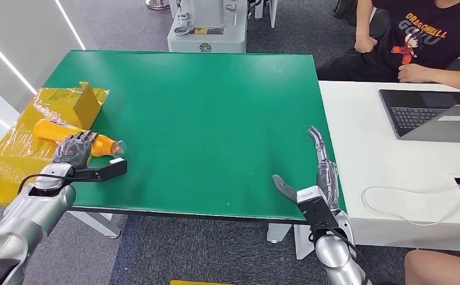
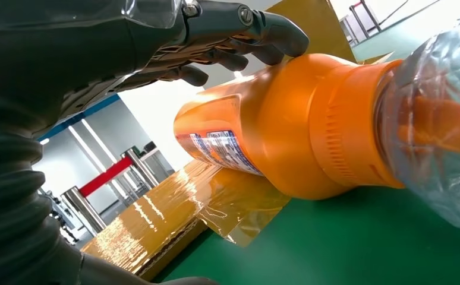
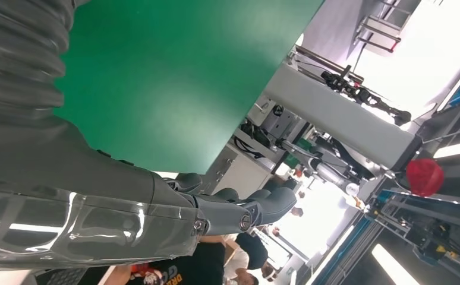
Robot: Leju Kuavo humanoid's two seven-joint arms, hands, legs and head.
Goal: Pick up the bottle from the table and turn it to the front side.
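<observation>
Orange plastic bottle (image 1: 67,134) lies on its side at the left of the head view, its base resting on a yellow film-wrapped cardboard sheet (image 1: 13,160) and its neck end reaching onto the green table (image 1: 216,119). In the left wrist view the bottle (image 2: 287,127) shows a smooth, glossy orange body with a ribbed orange collar near the neck, a blue-and-white printed label (image 2: 224,151) facing down and toward the camera, and a clear plastic cap (image 2: 438,124) through which an orange inner spout is visible. The cap end points toward the middle of the table.

Over the bottle's body sits the left hand (image 1: 73,149), its dark fingers (image 2: 263,35) curved across the top of the orange shoulder and touching it. The thumb's contact is hidden, so whether the hand truly grips the bottle cannot be told.

At the lower right of the head view, near the table's right edge, the right hand (image 1: 311,172) is held with fingers extended and spread apart, thumb out to the side, holding nothing. The right wrist view shows those fingers (image 3: 263,205) loosely straight past the green tabletop's edge.

Beyond the green table, at the right of the head view, a white table (image 1: 358,154) carries an open laptop (image 1: 435,113) and a white cable (image 1: 406,202); a person in a black printed T-shirt (image 1: 424,41) sits behind it. A small upright cardboard flap (image 1: 88,102) stands on the yellow sheet.
</observation>
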